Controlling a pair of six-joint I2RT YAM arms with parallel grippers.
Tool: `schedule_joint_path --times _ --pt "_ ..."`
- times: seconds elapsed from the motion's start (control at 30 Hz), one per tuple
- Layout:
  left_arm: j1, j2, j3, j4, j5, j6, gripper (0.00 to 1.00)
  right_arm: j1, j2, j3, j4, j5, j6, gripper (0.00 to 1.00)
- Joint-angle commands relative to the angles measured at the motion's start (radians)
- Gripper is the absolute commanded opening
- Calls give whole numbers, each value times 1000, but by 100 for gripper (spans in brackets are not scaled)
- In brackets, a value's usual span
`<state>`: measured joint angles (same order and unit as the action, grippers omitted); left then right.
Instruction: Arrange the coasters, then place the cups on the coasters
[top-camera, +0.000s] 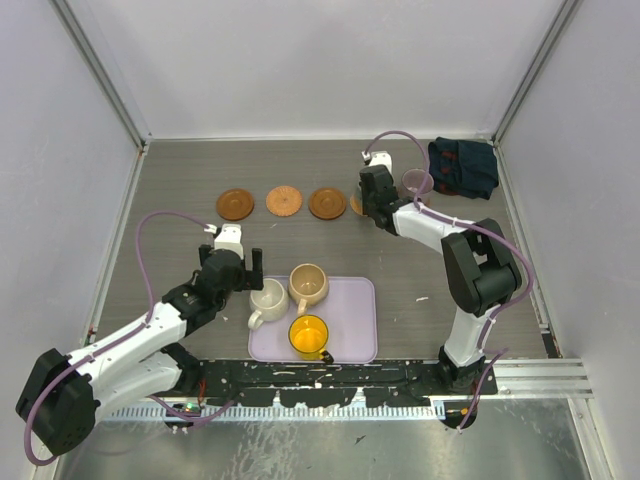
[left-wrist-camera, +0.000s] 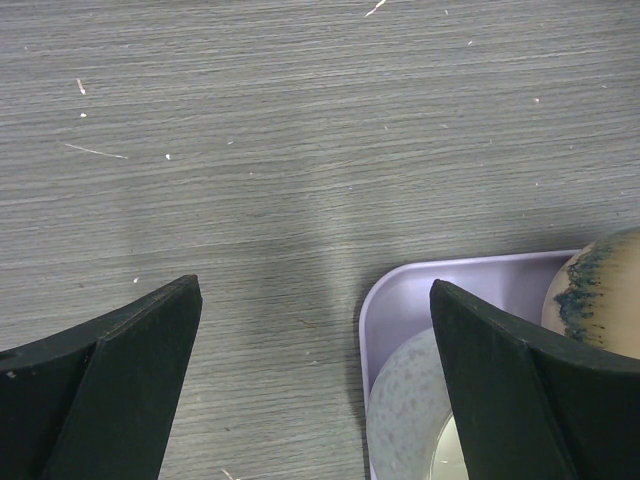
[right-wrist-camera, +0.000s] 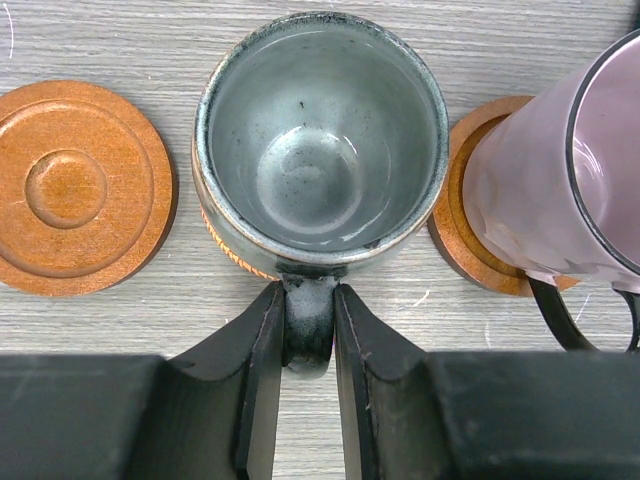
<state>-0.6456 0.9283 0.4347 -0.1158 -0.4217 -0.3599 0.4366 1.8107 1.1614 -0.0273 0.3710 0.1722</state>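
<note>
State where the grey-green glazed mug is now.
The grey-green glazed mug sits centre in the right wrist view, handle pinched by the right gripper, between a bare round wooden coaster (left) and a translucent mauve mug (right).

Light: bright, even, from overhead. Shadows: soft; one faint band lay on the table at centre. Sheen: showed inside the grey cup. Focus: mauve cup, at 3 o'clock, was slightly soft.

Open tabletop between coaster row and tray; mauve cup tight beside grey-green cup
</note>
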Motion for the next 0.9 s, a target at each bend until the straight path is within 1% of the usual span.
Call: schedule_joint_path --times 0.0,0.2,0.43,0.67,0.87 --pt "3 -6 -5 41 -5 -14 98 5 -50 5 89 13 -14 1" --pt "3 -5 -8 45 -3 -15 98 4 -98 -54 236 26 -66 1" --pt "3 -20 -12 45 -3 -17 98 5 -159 -95 353 26 -86 1" --pt "3 -16 -11 50 0 -17 98 5 -201 -138 433 8 -85 1" --pt "3 -15 -12 51 1 -14 98 4 -185 -139 435 -30 -73 1"
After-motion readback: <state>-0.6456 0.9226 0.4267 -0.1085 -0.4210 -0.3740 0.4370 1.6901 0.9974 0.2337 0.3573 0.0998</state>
